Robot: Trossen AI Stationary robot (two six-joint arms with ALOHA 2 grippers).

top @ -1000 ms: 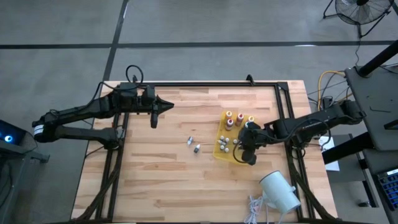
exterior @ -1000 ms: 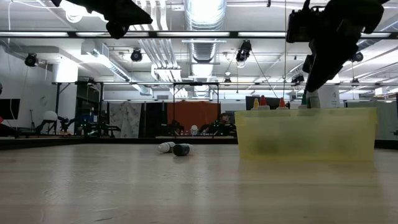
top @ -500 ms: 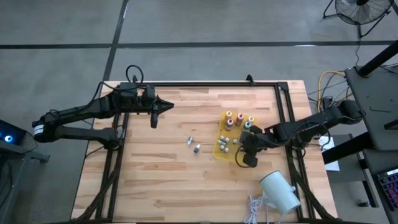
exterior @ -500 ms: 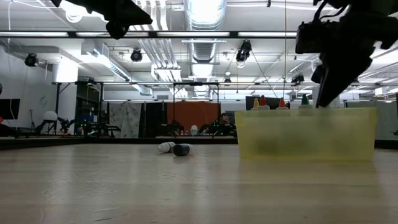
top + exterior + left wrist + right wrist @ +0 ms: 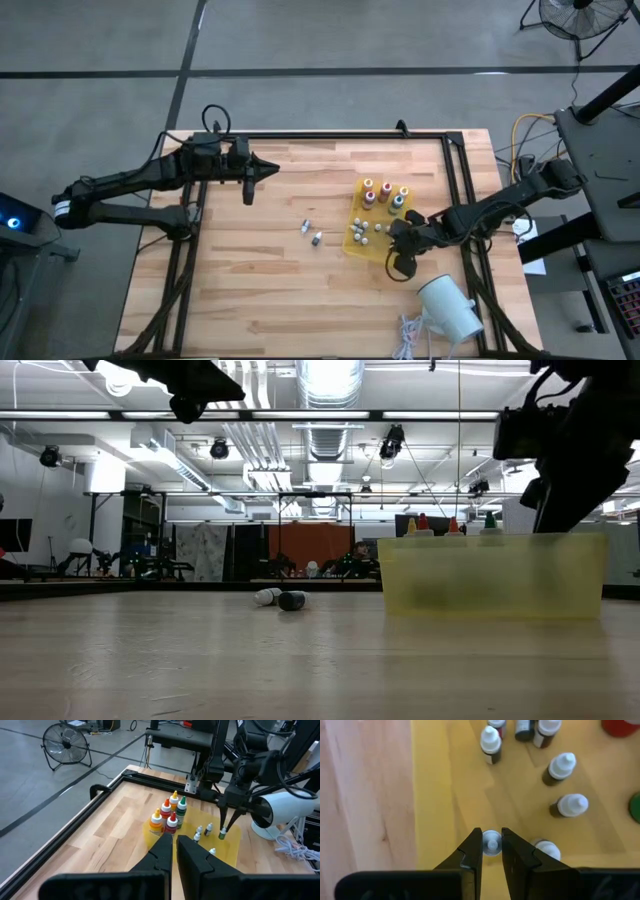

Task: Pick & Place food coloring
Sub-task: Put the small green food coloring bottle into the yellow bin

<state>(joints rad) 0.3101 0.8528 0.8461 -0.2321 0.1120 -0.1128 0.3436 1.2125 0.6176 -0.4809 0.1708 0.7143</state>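
Fingers of the right gripper (image 5: 492, 851) pinched a tiny white-capped vial (image 5: 491, 842) by its cap, holding it over the yellow rectangular tray (image 5: 445, 795); in the left wrist view the same vial (image 5: 222, 834) hung from the fingertips just above the tray's (image 5: 232, 834) right part. In the high view this gripper (image 5: 398, 255) stood at the near right corner of the tray (image 5: 352, 243).

Fingers of the left gripper (image 5: 174, 842) were pressed together and held nothing; that gripper (image 5: 262, 169) waited above the far left part of the light wooden slatted table (image 5: 260, 280).

Five thumb-sized dropper bottles stood upright in a cluster on the far end of the tray: a yellow-topped one (image 5: 173, 800), an orange-topped one (image 5: 157, 819), two red-topped ones (image 5: 172, 822) and a green-topped one (image 5: 182, 806). Tiny vials (image 5: 365, 231) stood near them in the tray; their number could not be counted with certainty, though the right wrist view showed more than five free ones.

Two further tiny vials (image 5: 311, 233) lay on their sides on the bare table, left of the tray and well apart from it.

One big white cylinder (image 5: 450, 308) lay on the near right part of the table, beside a coiled white cable (image 5: 410, 335).
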